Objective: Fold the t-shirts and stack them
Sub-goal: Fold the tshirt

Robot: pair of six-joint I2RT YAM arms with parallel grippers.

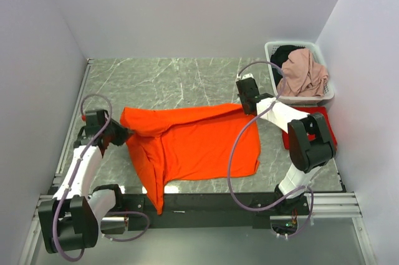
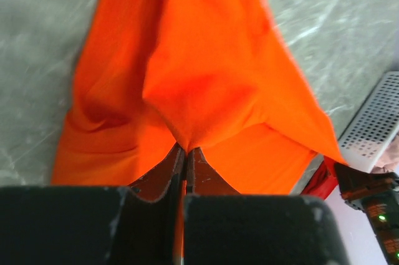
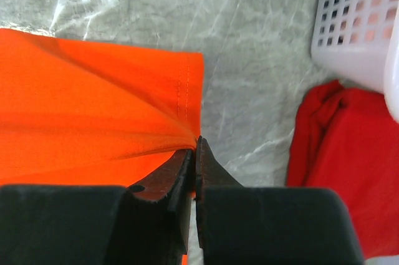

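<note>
At the 9 o'clock side of the marble table [image 1: 174, 78], the left gripper [image 1: 120, 134] is closed on a bunched edge of the orange t-shirt [image 1: 199, 143]. In its wrist view the jaws are pressed together with cloth pinched between them, and folds fan away from the pinch. The garment is spread across the middle of the table and doubled over along its 12 o'clock edge, while one corner hangs past the near table edge at about 7 o'clock. Whether a sleeve or a hem is pinched on this side cannot be told from the crumpled cloth. At the shirt's 2 o'clock corner the right gripper [image 1: 244, 104] is likewise clamped shut, here beside a stitched hem, and the fabric is drawn into taut creases toward the fingertips. Two far-apart points are judged to be held so that the cloth can be tensioned flat and a fold carried across. The red t-shirt [image 1: 321, 115] is laid at 3 o'clock, partly hidden under the right arm; it is judged to be set there as the base of the stack. The white laundry basket [image 1: 269, 48] at 1 o'clock is filled with a pink garment [image 1: 303, 77] and a dark garment [image 1: 285, 54], just beyond the red shirt.
</note>
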